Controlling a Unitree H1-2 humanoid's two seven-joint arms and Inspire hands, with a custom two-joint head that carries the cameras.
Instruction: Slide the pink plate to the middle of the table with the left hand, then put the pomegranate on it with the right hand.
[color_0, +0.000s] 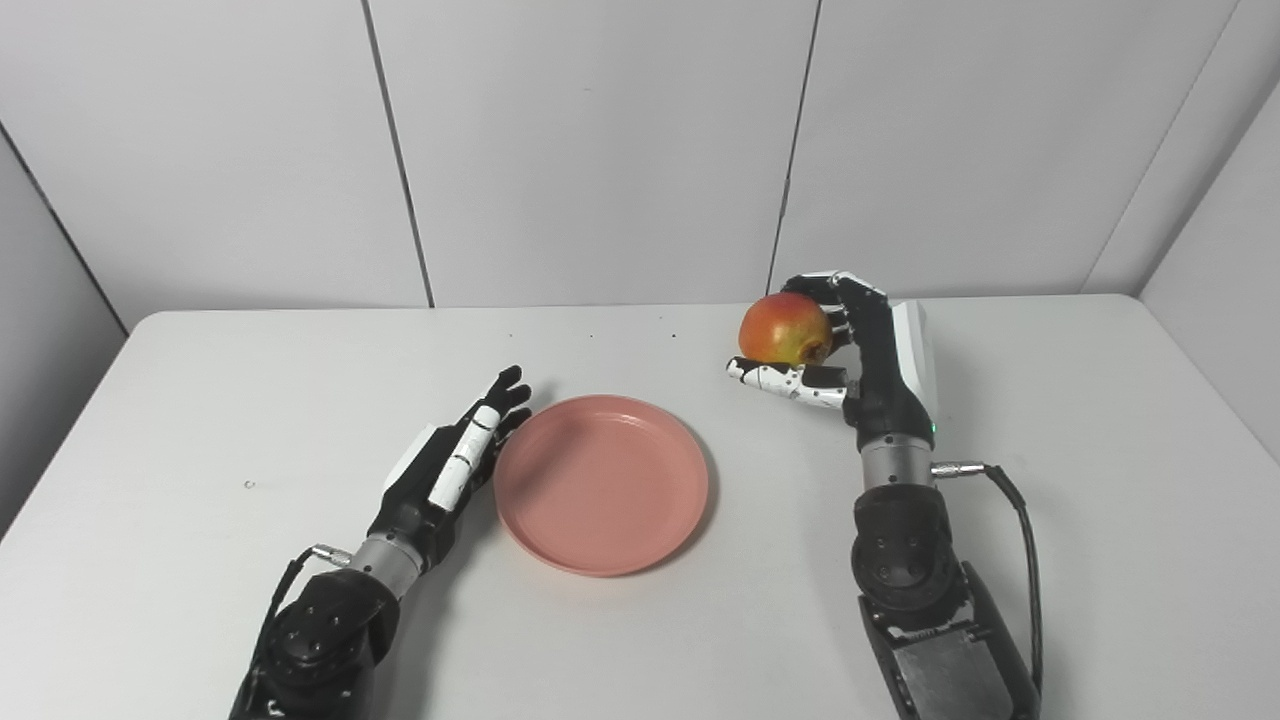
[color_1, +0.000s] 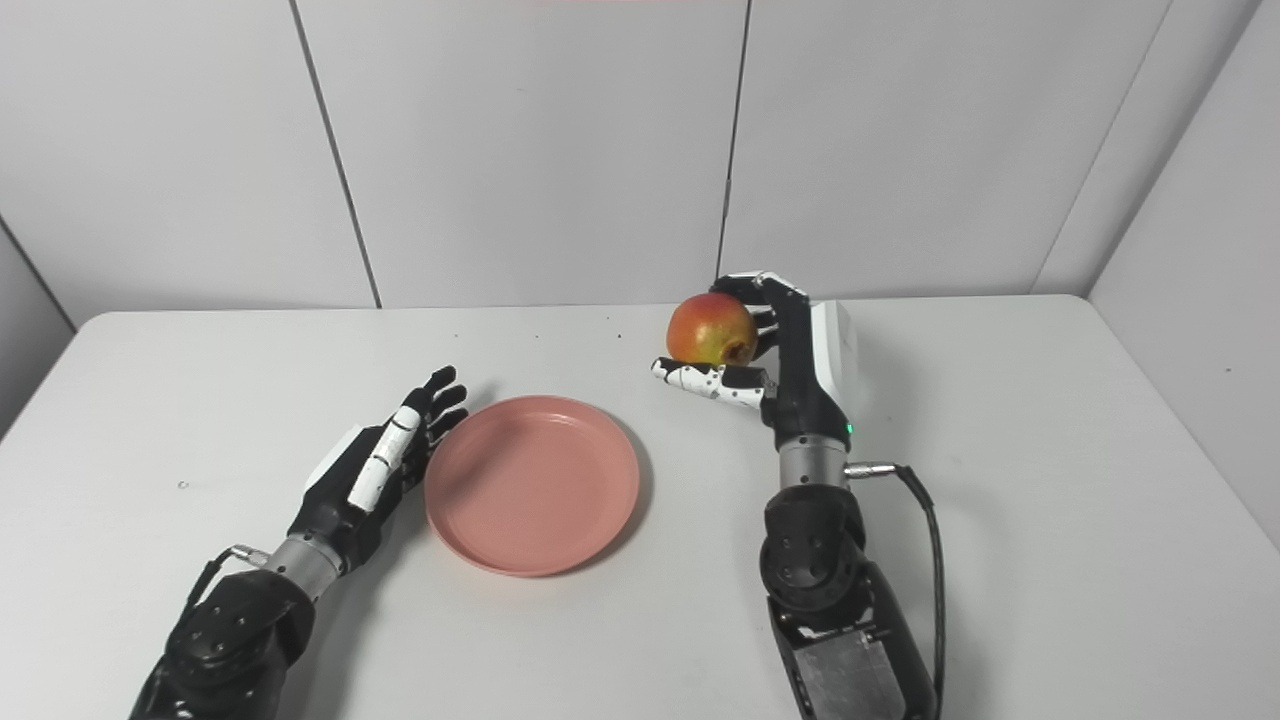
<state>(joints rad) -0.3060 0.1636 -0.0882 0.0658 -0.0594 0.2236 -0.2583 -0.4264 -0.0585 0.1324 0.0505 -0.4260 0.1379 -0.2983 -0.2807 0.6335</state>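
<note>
Item: round, shallow pink plastic plate (color_0: 601, 484), lying flat near the middle of the white desk (color_0: 1100, 480); nothing on it.

Item: round red-and-yellow pomegranate (color_0: 785, 329), held clear of the desk, beyond and to the right of the plate.

Right hand (color_0: 850, 350): black-and-white, fingers (color_0: 785, 378) curled around the fruit, thumb beneath it.

Left hand (color_0: 460, 450): holding nothing, fingers stretched out and slightly apart, just beside the plate's left rim; contact cannot be told.

Risk: the round fruit may roll off the shallow plate if released high or near the rim. A nudge from the left hand would shift the plate.
</note>
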